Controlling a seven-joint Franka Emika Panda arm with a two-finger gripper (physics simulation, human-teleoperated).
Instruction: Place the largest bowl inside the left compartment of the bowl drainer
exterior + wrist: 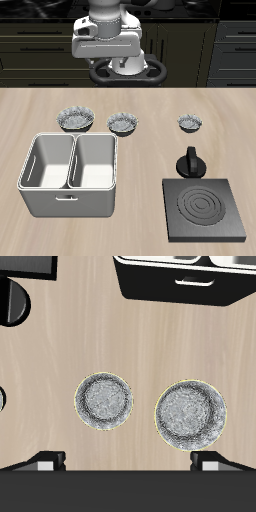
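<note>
Claw (125, 463) hangs high over the counter (150, 140), its two fingers (45, 463) spread wide and holding nothing. Beyond the bowls from the claw stands the bowl drainer (68, 192), its left compartment (45, 165) lying farther from the claw than the rims of the bowls. A black stove plate (205, 210) lies well off to the side. Below the claw, nearer one finger, the largest bowl (190, 414) sits upright on the counter, apparently just clear of the drainer. A smaller bowl (103, 400) rests beside it; a third bowl (190, 122) is well apart.
</note>
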